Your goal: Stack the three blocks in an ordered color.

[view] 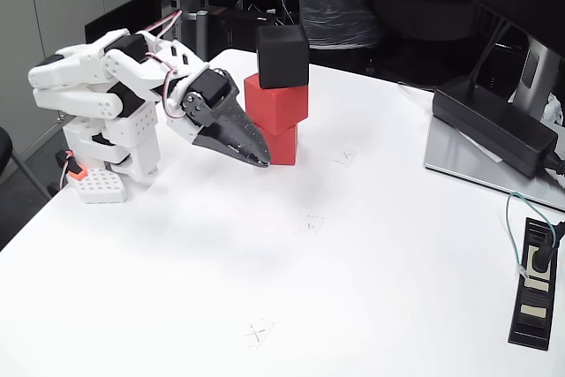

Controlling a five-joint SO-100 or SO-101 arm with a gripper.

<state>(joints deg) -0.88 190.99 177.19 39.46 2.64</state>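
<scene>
Fixed view shows the three blocks stacked near the table's (371, 245) far edge: the black cube (282, 56) sits askew on the upper red cube (276, 101), which rests on the lower red cube (284, 144). Just left of the stack, the gripper (261, 162) hangs with jaws closed and empty, its tip beside the lower red cube. A long black power brick (494, 124) lies at the right edge, a power strip (535, 282) nearer the front right corner, and a white perforated block (97, 185) by the arm's base.
</scene>
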